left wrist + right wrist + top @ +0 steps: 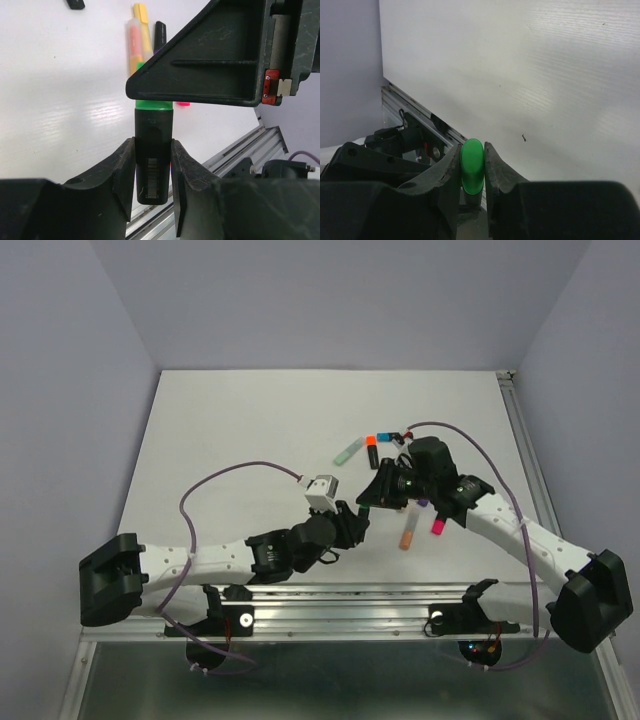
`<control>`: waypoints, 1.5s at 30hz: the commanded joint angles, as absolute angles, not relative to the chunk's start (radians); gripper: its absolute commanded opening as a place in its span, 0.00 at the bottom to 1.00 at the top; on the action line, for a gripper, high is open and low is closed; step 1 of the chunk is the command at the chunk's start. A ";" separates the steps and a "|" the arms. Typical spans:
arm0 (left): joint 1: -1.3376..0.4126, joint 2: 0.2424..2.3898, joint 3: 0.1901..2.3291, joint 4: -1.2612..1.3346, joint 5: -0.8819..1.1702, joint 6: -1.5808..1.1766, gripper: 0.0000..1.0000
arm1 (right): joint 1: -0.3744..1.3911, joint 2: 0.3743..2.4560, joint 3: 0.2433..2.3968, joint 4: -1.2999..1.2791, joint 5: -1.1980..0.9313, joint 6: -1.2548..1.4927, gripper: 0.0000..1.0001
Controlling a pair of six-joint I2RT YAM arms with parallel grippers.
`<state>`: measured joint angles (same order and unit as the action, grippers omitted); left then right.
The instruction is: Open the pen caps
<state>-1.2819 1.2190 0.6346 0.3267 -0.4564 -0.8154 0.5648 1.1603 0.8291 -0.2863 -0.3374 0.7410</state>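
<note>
- Nearest my left wrist lens, the left hand [153, 175] is pinching the black highlighter body [153, 150] at its barcode end, with a finger pressed flat on each side.
- The green cap [472, 165] is at the opposite end. In the right wrist view, the right hand [471, 155] is pinched on it, one pad on each flank.
- From above, the pen spans the two hands just right of the frame's centre and appears lifted off the bench [230, 430].
- The cap looks not yet off. The left wrist view shows only a thin green band flush against the black body, with no gap.
- I judge the pen light and rigid, with smooth, rather slippery plastic. The cap is probably a snap fit, so it wants a straight pull along the pen's axis. Any sideways lever could pop it out of either pinch.
- The present holds suit that: body near its tail, cap across its sides.
- A mint highlighter [347, 451] lies at upper centre of the bench, and a pink cap [438, 527] lies lower right of the hands.
</note>
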 commanded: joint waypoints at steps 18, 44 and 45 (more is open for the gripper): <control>-1.538 1.155 0.483 0.083 -0.219 -1.046 0.00 | 0.236 1.275 1.226 -0.112 -0.121 0.607 0.01; -0.669 1.305 0.865 -0.195 -0.489 -0.709 0.00 | -0.081 1.722 1.331 -0.494 0.308 0.563 0.01; -0.634 1.333 0.871 -0.201 -0.483 -0.707 0.00 | -0.083 1.736 1.336 -0.500 0.325 0.564 0.01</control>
